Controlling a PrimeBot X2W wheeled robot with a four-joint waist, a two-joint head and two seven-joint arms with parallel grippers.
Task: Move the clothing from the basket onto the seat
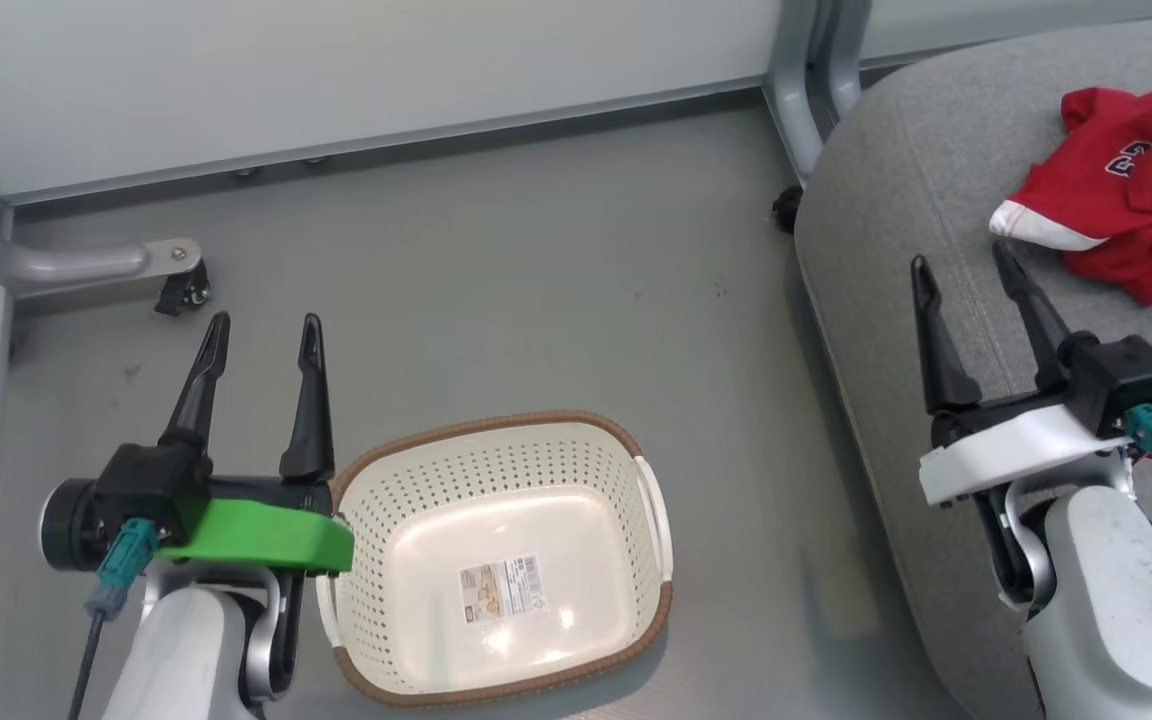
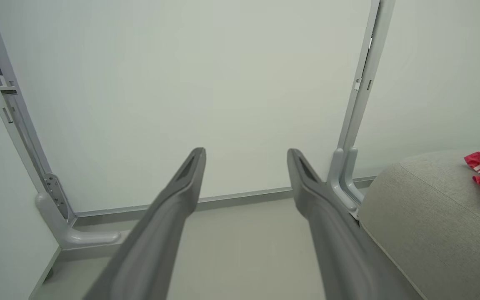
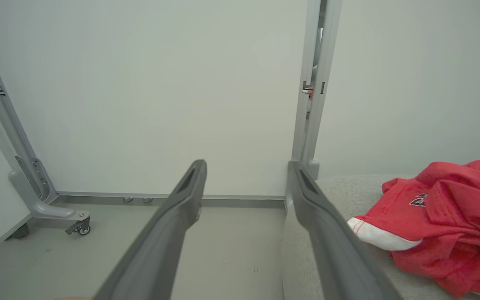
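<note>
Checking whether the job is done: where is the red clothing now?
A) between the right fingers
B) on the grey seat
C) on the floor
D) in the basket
B: the clothing lies bunched on the seat; the basket holds just a label.

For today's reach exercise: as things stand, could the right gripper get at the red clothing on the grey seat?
Probably yes. The right gripper is open above the seat, pointing roughly toward the clothing, with bare cushion between them and nothing in the way.

left end effector [image 1: 264, 328]: fingers spread, upward | right end effector [image 1: 966, 262]: fingers spread, upward
</note>
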